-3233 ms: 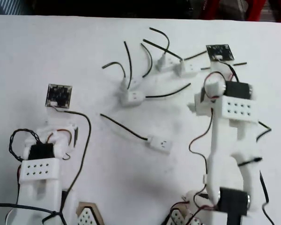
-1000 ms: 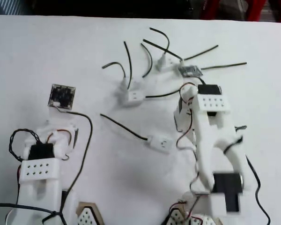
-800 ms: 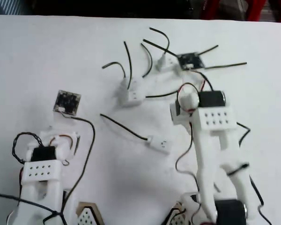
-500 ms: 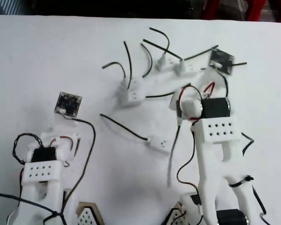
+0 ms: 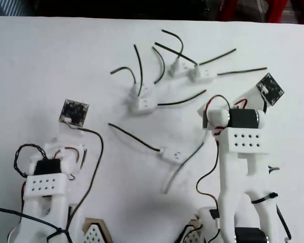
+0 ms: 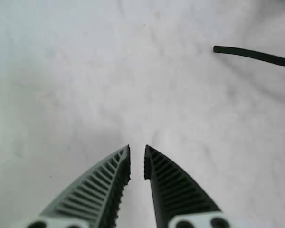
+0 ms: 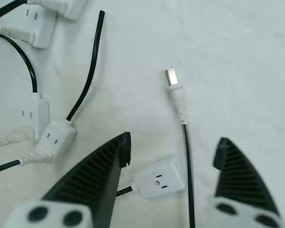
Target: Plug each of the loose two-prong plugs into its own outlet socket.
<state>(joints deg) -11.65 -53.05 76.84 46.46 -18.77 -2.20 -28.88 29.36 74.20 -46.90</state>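
My right gripper [image 7: 173, 141] is open above the table. A white outlet socket [image 7: 159, 178] on a black cord lies between its fingers, untouched. Just beyond it lies a loose two-prong plug [image 7: 174, 90], its prongs pointing away and its cord running back toward the gripper. In the high view that socket [image 5: 172, 153] is at mid-table, with the loose plug's cord [image 5: 185, 167] slanting beside it, left of the right arm [image 5: 241, 139]. My left gripper [image 6: 137, 154] is nearly shut and empty over bare table; in the high view it [image 5: 67, 148] is at the near left.
Several more white sockets with black cords lie farther back: a pair [image 5: 143, 98] at centre and two [image 5: 190, 71] at the back, just right of centre. The same cluster [image 7: 42, 128] appears in the right wrist view. A black cord end [image 6: 218, 49] lies ahead of the left gripper.
The right arm swung over the far sockets, then back to the right and nearer. The loose plug's cord came to lie by the middle socket and has tilted. The left arm drew back slightly.
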